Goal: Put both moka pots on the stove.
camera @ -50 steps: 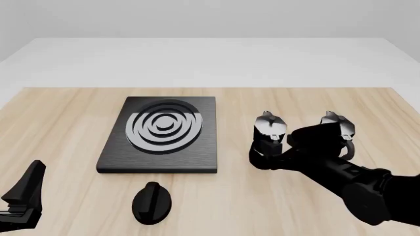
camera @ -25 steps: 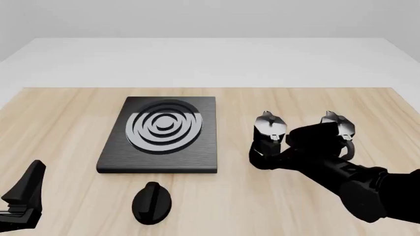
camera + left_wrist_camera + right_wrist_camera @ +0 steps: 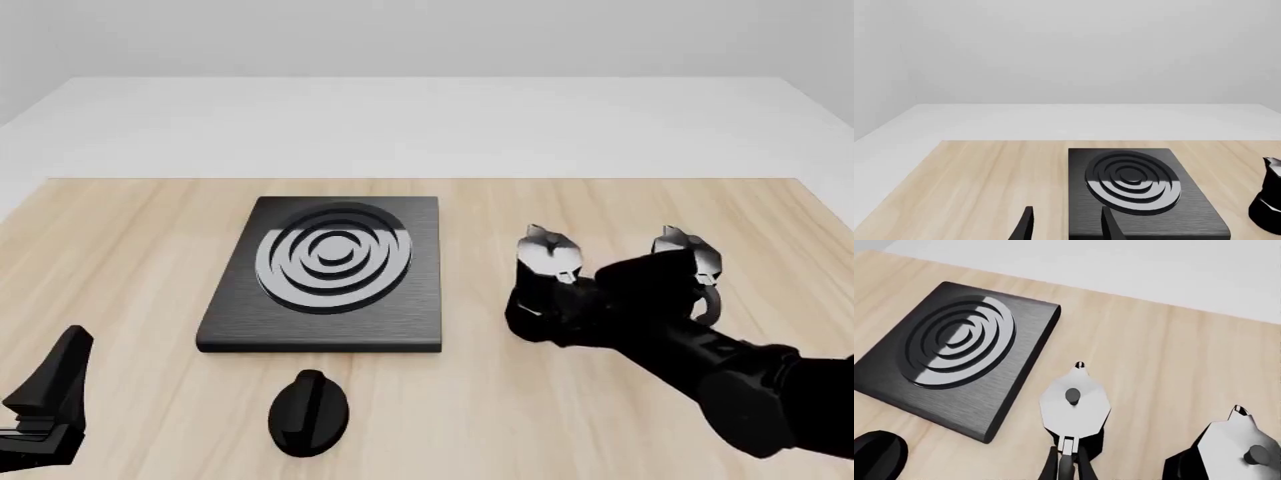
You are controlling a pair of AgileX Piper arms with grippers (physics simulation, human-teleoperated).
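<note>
The stove [image 3: 411, 300] is a dark slab with a ring burner, left of the table's centre, and nothing stands on it. Right of it are two black moka pots with silvery lids. My right gripper [image 3: 537, 312] is shut on the nearer-to-stove moka pot [image 3: 547, 262] from the right, low at its handle side. In the right wrist view the fingers [image 3: 1054, 467] pinch its handle under the lid [image 3: 1074, 402]. The second moka pot [image 3: 686, 258] stands free beside the right arm. Low at the front left, my left gripper [image 3: 47, 400] is open and holds nothing.
An oval black knob [image 3: 310, 410] lies on the wood in front of the stove. The left wrist view shows the stove [image 3: 1187, 220] ahead of the open fingers [image 3: 1026, 227] and one pot [image 3: 1269, 200] at the picture's edge. The wooden table ends in a white surface beyond.
The pot nearer the stove has shifted slightly and now leans a little. The right gripper has pressed closer against it. The left arm has not moved.
</note>
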